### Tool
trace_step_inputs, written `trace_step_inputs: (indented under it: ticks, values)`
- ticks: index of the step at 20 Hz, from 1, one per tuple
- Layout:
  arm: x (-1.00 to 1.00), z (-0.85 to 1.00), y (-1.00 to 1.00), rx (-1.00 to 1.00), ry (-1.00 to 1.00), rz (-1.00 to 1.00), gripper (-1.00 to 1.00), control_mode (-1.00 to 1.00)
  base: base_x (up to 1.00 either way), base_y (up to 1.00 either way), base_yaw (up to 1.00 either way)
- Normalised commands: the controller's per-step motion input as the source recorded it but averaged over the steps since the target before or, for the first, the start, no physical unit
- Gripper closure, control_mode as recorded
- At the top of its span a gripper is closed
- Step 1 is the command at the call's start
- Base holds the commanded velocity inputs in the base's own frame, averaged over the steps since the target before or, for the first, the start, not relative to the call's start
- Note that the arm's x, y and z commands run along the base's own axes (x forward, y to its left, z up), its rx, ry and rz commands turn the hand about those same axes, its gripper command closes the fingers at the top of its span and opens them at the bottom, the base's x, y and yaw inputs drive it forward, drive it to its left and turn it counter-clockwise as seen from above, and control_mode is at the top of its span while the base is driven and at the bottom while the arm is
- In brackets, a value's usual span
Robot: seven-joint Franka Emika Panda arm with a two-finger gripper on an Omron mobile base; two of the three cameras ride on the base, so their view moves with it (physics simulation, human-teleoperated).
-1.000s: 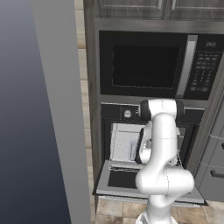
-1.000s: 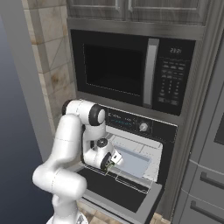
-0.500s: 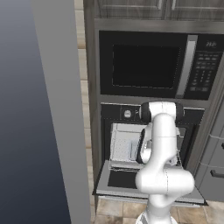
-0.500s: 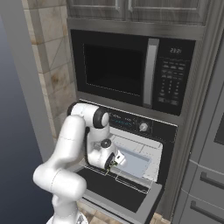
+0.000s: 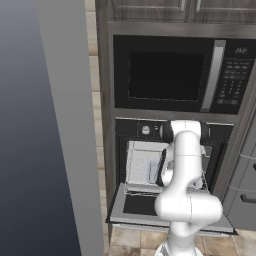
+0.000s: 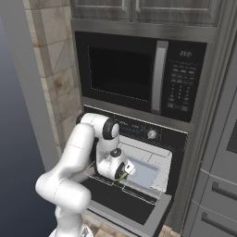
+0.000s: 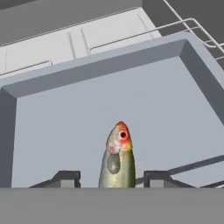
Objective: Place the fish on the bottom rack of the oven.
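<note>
1. You can see the oven (image 6: pixel 178 159) under the black microwave (image 6: pixel 139 74), and its door (image 5: pixel 140 207) hangs down open.
2. Look at your gripper (image 7: pixel 112 179): the fish (image 7: pixel 117 159) sticks up between its two dark tips, head pointing away, so you are holding the fish.
3. From the right base view, the gripper (image 6: pixel 124 172) is at the mouth of the oven, just above the open door, with a bit of green fish (image 6: pixel 123 176) showing at its end.
4. In front of the fish you see a flat grey-blue tray (image 7: pixel 57 113) with raised sides.
5. The tray sits on a thin wire rack (image 7: pixel 192 24) that pokes out past its far corner.
6. You cannot tell from these pictures if that rack is the lowest one
</note>
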Motion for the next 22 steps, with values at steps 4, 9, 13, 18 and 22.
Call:
trace_step_inputs:
  ticks: [4, 9, 13, 18, 22]
  values:
    - [0.27, -0.21, -0.2, 0.04, 0.01, 0.0, -1.0, -1.0, 0.0, 0.0, 0.0]
    - [0.13, -0.15, -0.07, 0.01, 0.0, 0.0, -1.0, -1.0, 0.0, 0.0, 0.0]
    - [-0.04, 0.0, 0.13, -0.01, 0.0, 0.0, -1.0, -1.0, 0.0, 0.0, 0.0]
    - [-0.22, 0.24, 0.28, -0.06, -0.03, 0.0, -1.0, -1.0, 0.0, 0.0, 0.0]
    - [-0.22, 0.07, 0.41, -0.13, -0.01, 0.0, -1.0, -1.0, 0.0, 0.0, 0.0]
